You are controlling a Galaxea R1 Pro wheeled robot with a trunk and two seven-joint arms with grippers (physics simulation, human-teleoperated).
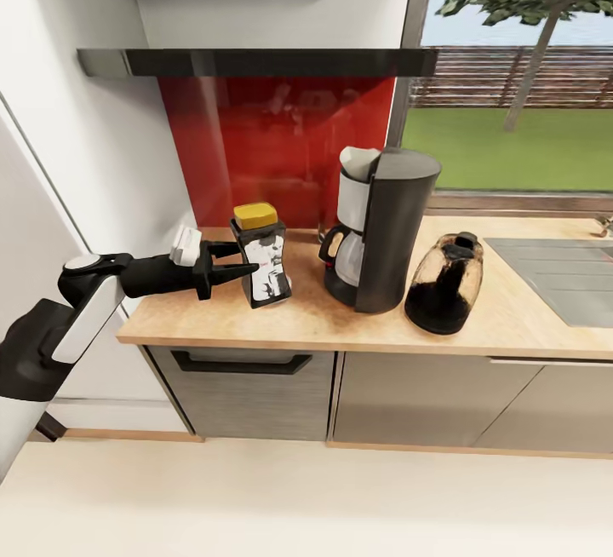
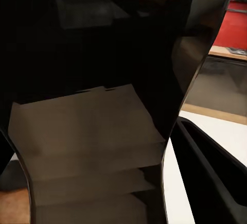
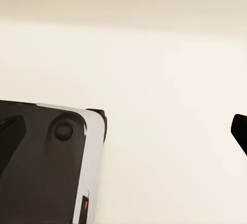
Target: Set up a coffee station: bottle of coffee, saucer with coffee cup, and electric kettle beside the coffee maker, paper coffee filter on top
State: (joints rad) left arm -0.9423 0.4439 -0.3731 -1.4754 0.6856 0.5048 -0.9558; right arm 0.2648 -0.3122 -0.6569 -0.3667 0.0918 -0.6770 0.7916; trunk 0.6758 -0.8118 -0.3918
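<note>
The bottle of coffee [image 1: 263,266], with a yellow lid and a black-and-white label, is held in the air in front of the wooden countertop [image 1: 315,318] left of the coffee maker [image 1: 383,229]. My left gripper [image 1: 247,260] reaches in from the left and is shut on the bottle, one finger behind it and one in front. In the left wrist view the bottle [image 2: 98,95] is very close and dark, with one finger [image 2: 211,167] beside it. The dark glossy electric kettle [image 1: 444,283] sits right of the coffee maker. A black fingertip [image 3: 240,130] of my right gripper pokes in over pale floor.
A sink [image 1: 553,276] is set into the counter at the right. Behind it are a red backsplash [image 1: 281,140], a dark hood [image 1: 255,61] and a window. A white cabinet wall [image 1: 94,140] stands at the left, with drawer fronts [image 1: 243,378] below.
</note>
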